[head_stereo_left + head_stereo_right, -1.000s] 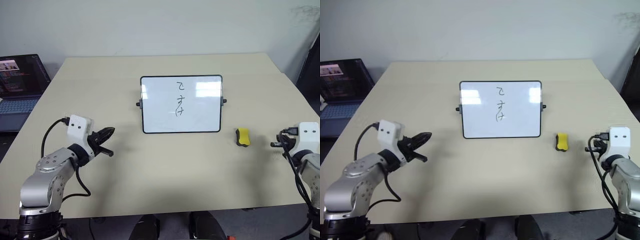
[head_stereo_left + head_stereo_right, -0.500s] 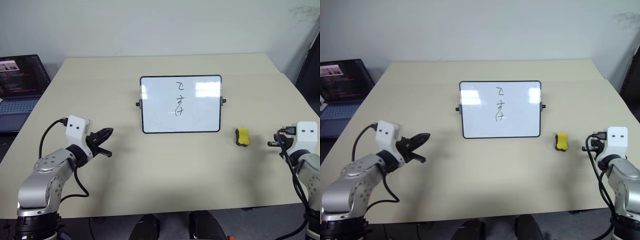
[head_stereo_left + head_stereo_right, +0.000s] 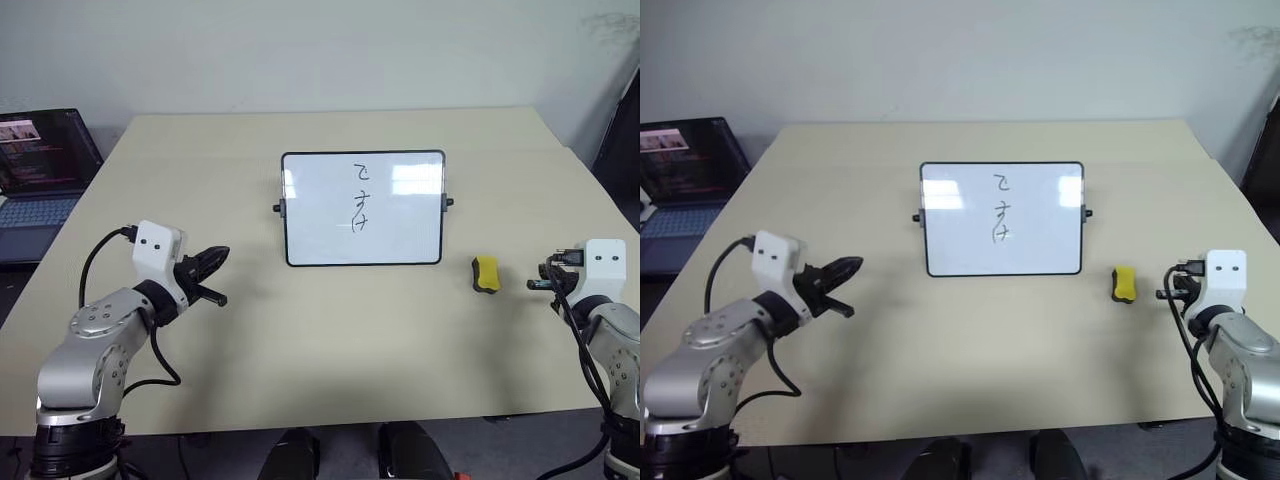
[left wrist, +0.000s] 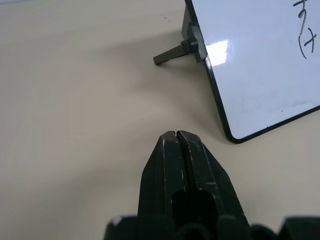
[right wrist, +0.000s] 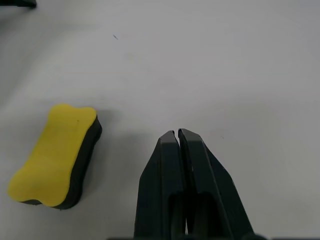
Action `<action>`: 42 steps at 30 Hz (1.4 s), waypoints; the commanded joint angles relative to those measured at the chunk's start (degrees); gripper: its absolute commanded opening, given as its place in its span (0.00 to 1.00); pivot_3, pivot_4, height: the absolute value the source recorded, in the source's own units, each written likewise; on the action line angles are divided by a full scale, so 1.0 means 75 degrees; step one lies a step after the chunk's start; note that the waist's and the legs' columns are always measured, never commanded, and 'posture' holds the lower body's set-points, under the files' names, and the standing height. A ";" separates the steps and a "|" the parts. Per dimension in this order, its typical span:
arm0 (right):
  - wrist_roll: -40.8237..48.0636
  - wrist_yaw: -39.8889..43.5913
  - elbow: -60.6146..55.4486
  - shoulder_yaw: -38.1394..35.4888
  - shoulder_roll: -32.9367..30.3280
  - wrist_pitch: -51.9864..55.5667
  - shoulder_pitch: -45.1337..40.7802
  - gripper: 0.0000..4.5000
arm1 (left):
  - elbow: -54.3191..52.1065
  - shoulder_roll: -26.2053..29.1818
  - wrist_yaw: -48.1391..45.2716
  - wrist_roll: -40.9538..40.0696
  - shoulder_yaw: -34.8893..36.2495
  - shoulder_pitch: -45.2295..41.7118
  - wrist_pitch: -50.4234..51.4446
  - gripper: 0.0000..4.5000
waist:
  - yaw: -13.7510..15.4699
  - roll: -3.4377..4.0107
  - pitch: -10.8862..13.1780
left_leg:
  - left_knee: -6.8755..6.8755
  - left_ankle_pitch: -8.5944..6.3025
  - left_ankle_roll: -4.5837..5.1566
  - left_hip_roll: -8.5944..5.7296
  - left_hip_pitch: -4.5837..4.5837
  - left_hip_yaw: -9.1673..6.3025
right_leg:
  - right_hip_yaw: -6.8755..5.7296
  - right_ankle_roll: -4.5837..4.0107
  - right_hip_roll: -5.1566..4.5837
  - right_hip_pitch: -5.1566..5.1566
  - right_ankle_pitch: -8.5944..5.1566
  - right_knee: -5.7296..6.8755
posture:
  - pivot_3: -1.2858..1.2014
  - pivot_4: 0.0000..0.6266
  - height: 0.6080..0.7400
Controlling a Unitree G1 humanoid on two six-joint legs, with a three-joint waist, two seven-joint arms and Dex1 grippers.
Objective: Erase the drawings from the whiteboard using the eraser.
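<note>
The whiteboard (image 3: 362, 208) stands propped upright at the middle of the table, with the drawings (image 3: 361, 195), a short column of black strokes, near its centre. To its right the yellow eraser (image 3: 485, 274) with a black underside lies flat on the table. My right gripper (image 5: 177, 132) is shut and empty, hovering just right of the eraser (image 5: 52, 155) without touching it. My left gripper (image 3: 215, 262) is shut and empty too, pointing toward the board's lower left corner (image 4: 235, 135) from a short distance away.
The beige table (image 3: 330, 350) is bare around the board and eraser. An open laptop (image 3: 40, 165) sits off the table's left edge. A dark object (image 3: 622, 130) stands beyond the far right corner.
My right arm has edged a little leftward, toward the eraser. The left arm, board and eraser are where they were.
</note>
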 commanded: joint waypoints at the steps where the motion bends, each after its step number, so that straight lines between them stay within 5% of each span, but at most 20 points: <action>1: 0.0078 -0.0087 -0.0442 -0.0099 -0.0158 0.0199 -0.0311 0.01 | 0.0134 0.0107 -0.0175 0.0020 0.0029 -0.0235 -0.0224 0.01 | -0.0004 0.0000 0.0000 | 0.0000 0.0000 0.0000 0.0001 0.0000 -0.0001 | -0.0001 0.0000 0.0000 0.0000 0.0000 0.0000 | 0.52 0.24 1.00; 5: 0.0321 -0.0175 -0.0673 -0.0271 -0.0043 0.0868 -0.0642 0.01 | 0.0409 0.0144 -0.0415 0.0043 -0.0095 -0.0476 -0.0342 0.01 | -0.0002 0.0000 0.0000 | 0.0001 0.0000 0.0000 0.0001 0.0001 -0.0003 | -0.0002 -0.0001 0.0002 0.0000 0.0000 0.0003 | 0.52 0.24 1.00; 18: 0.0928 -0.0597 -0.1137 -0.0512 0.0291 0.3808 -0.2131 0.99 | 0.0671 0.0492 -0.1791 -0.0768 -0.0244 -0.1126 0.0228 0.00 | -0.0008 0.0000 0.0000 | -0.0001 0.0000 0.0001 0.0000 -0.0003 -0.0005 | -0.0004 -0.0001 0.0000 -0.0003 0.0001 0.0000 | 0.52 0.24 1.00; 36: 0.0471 -0.0733 -0.0815 -0.0496 0.0868 0.5091 -0.2645 0.99 | 0.0921 0.1084 -0.3892 -0.1727 -0.0809 -0.1791 0.0658 0.00 | -0.0024 0.0001 0.0000 | -0.0003 0.0000 0.0002 -0.0001 -0.0005 -0.0002 | -0.0004 -0.0001 0.0003 -0.0008 0.0000 -0.0002 | 0.52 0.24 1.00; 39: 0.0414 -0.0708 -0.0757 -0.0460 0.0828 0.5050 -0.2649 1.00 | 0.1123 0.1105 -0.4212 -0.1887 -0.0848 -0.1991 0.0739 0.14 | -0.0024 0.0000 0.0000 | -0.0004 0.0000 0.0002 -0.0001 -0.0007 -0.0002 | -0.0003 -0.0001 0.0003 -0.0012 0.0000 -0.0002 | 0.52 0.24 1.00; 42: 0.0362 -0.0682 -0.0765 -0.0434 0.0827 0.5067 -0.2663 1.00 | 0.1391 0.1208 -0.4517 -0.1662 -0.1053 -0.2142 0.0577 0.38 | -0.0024 0.0001 0.0000 | -0.0004 0.0000 0.0002 -0.0001 -0.0008 -0.0003 | -0.0004 -0.0001 0.0004 -0.0012 0.0000 -0.0003 | 0.52 0.24 1.00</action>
